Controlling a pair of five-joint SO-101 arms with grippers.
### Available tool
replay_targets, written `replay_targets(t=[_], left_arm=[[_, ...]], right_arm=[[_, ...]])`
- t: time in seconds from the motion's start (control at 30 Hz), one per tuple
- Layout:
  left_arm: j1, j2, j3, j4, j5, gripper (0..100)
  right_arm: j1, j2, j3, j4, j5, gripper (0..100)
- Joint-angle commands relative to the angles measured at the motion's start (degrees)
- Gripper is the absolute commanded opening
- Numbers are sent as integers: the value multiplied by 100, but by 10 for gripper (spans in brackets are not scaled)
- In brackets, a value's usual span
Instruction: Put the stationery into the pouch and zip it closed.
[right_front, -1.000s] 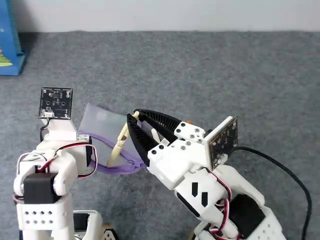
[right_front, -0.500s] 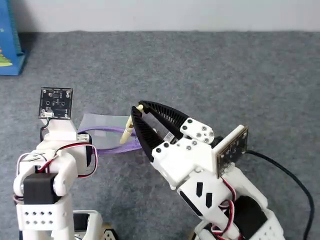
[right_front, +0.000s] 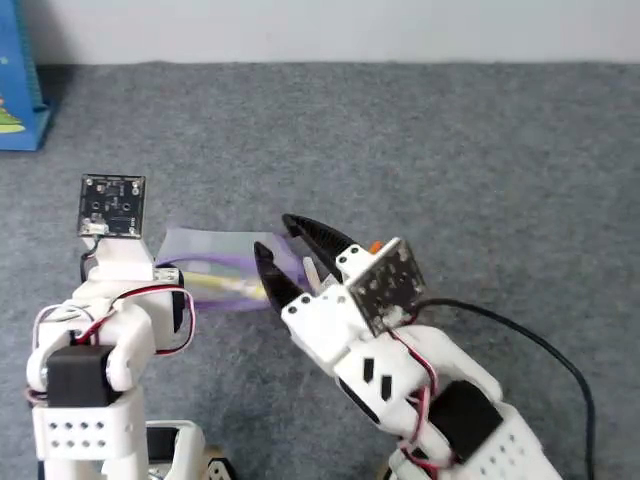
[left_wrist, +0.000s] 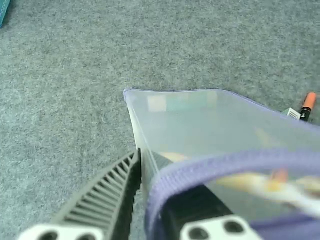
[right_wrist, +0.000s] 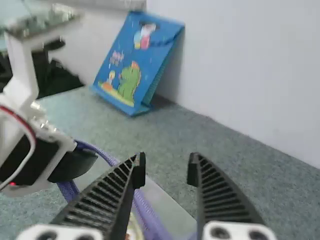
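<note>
Right gripper (right_wrist: 166, 160) opens, empty: your pen (left_wrist: 242, 181) is in the pouch (left_wrist: 200, 120) just ahead. Left gripper (left_wrist: 150, 187) clamps the pouch edge; marker (left_wrist: 309, 100) is next.

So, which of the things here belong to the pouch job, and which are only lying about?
Job: pouch, gripped by the left end effector; pale pen inside it; orange-tipped pen on the table near it; open right end effector.
Lying about: blue box; black cable.
</note>
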Motion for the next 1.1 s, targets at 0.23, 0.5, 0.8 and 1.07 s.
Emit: replay_targets(t=[0.23,0.5,0.8,1.07], left_arm=[[18,26,-48,-105,62,13],[18,35,-48,-105,62,13],[18,35,-48,-105,62,13],[18,35,-48,-105,62,13]], right_arm=[[75,-1024,-114,180,62,118],[1763,-1042,-123,1191,-651,25],[2853,1288,-149,2062,-1574,31],[2853,3635,-369,1147,-2075,95]])
